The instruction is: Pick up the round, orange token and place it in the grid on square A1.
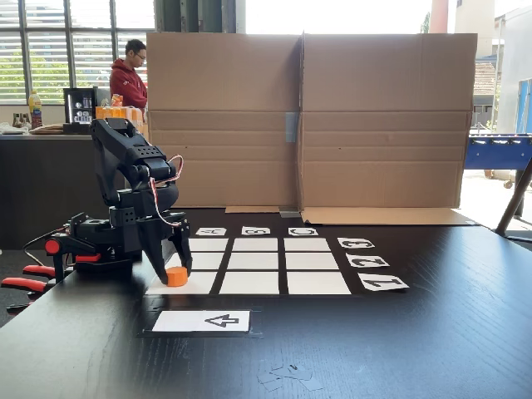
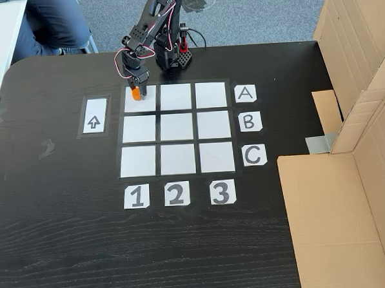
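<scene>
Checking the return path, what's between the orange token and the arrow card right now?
Bare black table in the overhead fixed view: token sits on square A1; arrow card lies apart.

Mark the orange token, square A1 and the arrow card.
orange token (image 1: 176, 276): a fixed view, front side face.
square A1 (image 2: 149, 102): a fixed view, bare white part, lower right of the token.
arrow card (image 2: 95, 115): a fixed view, white paper near the arrow.

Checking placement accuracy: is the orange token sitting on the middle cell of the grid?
No. In a fixed view the token sits on the corner cell by labels A and 1, under the hand.
</scene>
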Controlling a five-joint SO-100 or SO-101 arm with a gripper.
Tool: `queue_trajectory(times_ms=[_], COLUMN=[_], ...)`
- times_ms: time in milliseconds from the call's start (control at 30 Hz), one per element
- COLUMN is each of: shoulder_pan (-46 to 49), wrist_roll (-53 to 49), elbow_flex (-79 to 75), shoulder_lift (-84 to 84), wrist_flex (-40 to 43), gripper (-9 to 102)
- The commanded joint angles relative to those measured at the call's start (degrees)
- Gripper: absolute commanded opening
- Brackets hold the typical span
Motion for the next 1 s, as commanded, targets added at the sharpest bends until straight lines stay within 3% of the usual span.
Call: queue_trajectory(times_ms=[0,633,967], shoulder_pan=[-0.8,-3.3,-2.6], wrist_roll=[-0.1,1.1,1.1], elbow_flex=[0.2,1.5,1.5], shoulder_lift=[-0.1,0.0,-0.1], wrist_flex=[-0.3,0.5,0.5], gripper=[2,3,20])
